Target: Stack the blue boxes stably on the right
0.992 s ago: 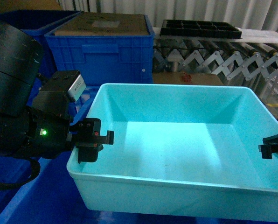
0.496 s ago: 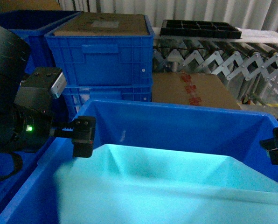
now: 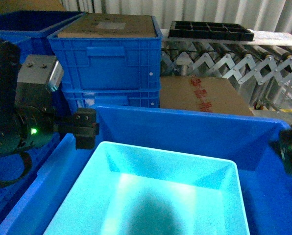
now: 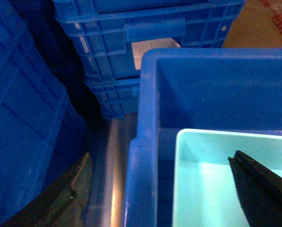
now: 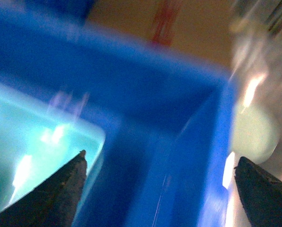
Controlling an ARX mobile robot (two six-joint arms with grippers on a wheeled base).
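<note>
A turquoise blue box [image 3: 156, 196] lies flat inside a large dark blue crate [image 3: 185, 127], near its left wall. My left gripper [image 3: 85, 129] hovers at the crate's left rim, open and empty. In the left wrist view the left gripper [image 4: 150, 198] spans the crate wall [image 4: 145, 142], with one finger [image 4: 259, 189] over the blue box [image 4: 202, 179]. My right gripper [image 3: 290, 156] is at the crate's right rim, blurred. In the right wrist view the right gripper [image 5: 160, 189] stands wide open astride the crate wall [image 5: 179, 156], and the blue box [image 5: 32, 142] lies to its left.
Dark blue ribbed crates [image 3: 107, 58] are stacked behind, the top one holding a brown board [image 3: 107, 24]. Another blue crate [image 3: 28, 22] stands at the back left. A brown cardboard box [image 3: 200, 95], a roller conveyor [image 3: 234, 61] and a black tray [image 3: 209, 30] are at the back right.
A second ago both grippers held the turquoise box up by its side rims. It has gone down into the dark blue crate, and both grippers have let go and drawn outward.
</note>
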